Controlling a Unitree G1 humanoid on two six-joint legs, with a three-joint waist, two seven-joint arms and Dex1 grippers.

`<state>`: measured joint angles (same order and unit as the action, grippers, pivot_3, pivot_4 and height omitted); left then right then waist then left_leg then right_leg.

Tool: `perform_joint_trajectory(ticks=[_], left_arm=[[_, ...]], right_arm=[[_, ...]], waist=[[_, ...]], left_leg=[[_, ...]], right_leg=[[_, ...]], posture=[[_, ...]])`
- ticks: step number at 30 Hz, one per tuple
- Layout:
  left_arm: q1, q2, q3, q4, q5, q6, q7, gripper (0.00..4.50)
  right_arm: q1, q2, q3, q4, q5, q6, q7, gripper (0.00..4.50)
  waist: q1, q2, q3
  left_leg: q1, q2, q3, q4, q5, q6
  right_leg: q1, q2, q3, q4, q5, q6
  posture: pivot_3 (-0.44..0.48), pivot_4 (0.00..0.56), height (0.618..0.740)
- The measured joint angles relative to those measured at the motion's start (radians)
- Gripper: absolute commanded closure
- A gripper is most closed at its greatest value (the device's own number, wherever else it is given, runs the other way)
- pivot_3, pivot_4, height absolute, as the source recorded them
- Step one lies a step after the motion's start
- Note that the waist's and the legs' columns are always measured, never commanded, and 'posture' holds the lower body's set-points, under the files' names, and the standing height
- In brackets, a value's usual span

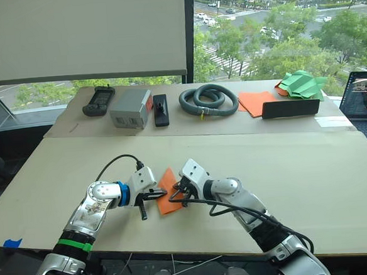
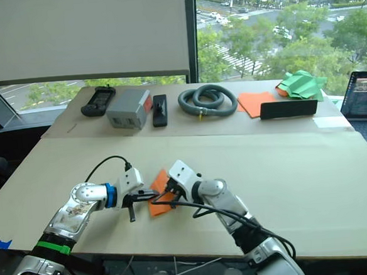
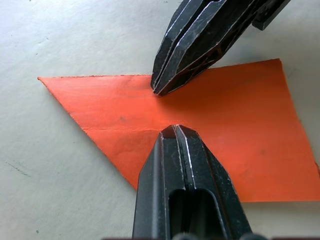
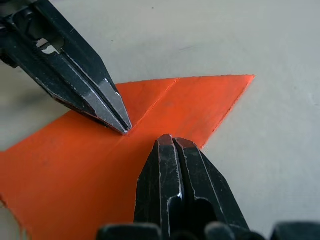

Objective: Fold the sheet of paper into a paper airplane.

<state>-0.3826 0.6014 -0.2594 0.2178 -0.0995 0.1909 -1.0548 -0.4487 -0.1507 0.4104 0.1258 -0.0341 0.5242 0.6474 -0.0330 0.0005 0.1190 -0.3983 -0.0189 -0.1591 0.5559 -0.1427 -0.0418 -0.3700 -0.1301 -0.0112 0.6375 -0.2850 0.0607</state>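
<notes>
The sheet of paper is a bright orange folded piece with one pointed end, lying flat on the table near the front edge, with a crease line across it. My left gripper is shut, its tip pressing on the paper's left side. My right gripper is shut too, pressing down from the right. In the left wrist view the left gripper's tip rests on the crease, and the right gripper's tip touches the paper just beyond. The two tips stand close together, facing each other. No paper airplane shape shows.
At the back of the table lie a black handset, a grey box, a black remote, a coiled grey hose, an orange paper stack, a black bar and green paper shapes. A laptop is at far right.
</notes>
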Motion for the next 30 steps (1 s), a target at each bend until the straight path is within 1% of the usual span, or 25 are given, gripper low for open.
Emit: perform_joint_trajectory(ticks=[10,22,26,29,30], left_arm=[[0.002,0.0,-0.001,0.0,0.0,0.0,0.0,4.49],[0.004,0.0,-0.004,-0.003,0.0,-0.003,-0.005,4.49],[0.003,0.0,-0.007,-0.003,0.0,-0.01,-0.006,4.49],[0.001,0.0,0.004,-0.005,-0.002,-0.013,-0.008,4.49],[0.003,0.003,0.01,-0.008,-0.005,-0.013,-0.009,4.49]], right_arm=[[0.085,-0.064,0.006,-0.136,0.039,0.056,0.06,4.5],[0.197,-0.148,0.016,-0.33,0.089,0.149,0.073,4.5],[0.215,-0.17,0.016,-0.367,0.099,0.164,0.076,4.5],[0.239,-0.176,-0.006,-0.388,0.132,0.159,0.079,4.5],[0.251,-0.172,-0.032,-0.398,0.158,0.156,0.084,4.5]], waist=[[0.0,0.001,-0.002],[0.008,0.0,-0.003],[0.011,-0.001,-0.002],[0.013,-0.001,-0.002],[0.014,-0.003,-0.001]], left_leg=[[-0.001,0.0,0.0,0.0,0.0,0.0],[-0.002,0.0,0.001,0.0,-0.001,-0.002],[-0.002,0.0,0.002,0.0,-0.002,-0.002],[-0.004,0.001,0.002,0.0,-0.002,-0.003],[-0.005,0.001,0.001,0.0,-0.002,-0.003]], right_leg=[[0.002,0.0,0.0,-0.007,0.0,0.0],[0.001,-0.002,0.0,-0.009,0.0,0.001],[0.001,-0.002,-0.001,-0.011,-0.001,0.001],[0.0,-0.002,-0.001,-0.011,-0.001,0.001],[0.0,-0.002,-0.001,-0.011,0.0,0.001]], posture=[[0.0,0.15,0.702],[0.0,0.15,0.702],[0.0,0.15,0.702],[0.0,0.15,0.702],[0.0,0.15,0.702]])
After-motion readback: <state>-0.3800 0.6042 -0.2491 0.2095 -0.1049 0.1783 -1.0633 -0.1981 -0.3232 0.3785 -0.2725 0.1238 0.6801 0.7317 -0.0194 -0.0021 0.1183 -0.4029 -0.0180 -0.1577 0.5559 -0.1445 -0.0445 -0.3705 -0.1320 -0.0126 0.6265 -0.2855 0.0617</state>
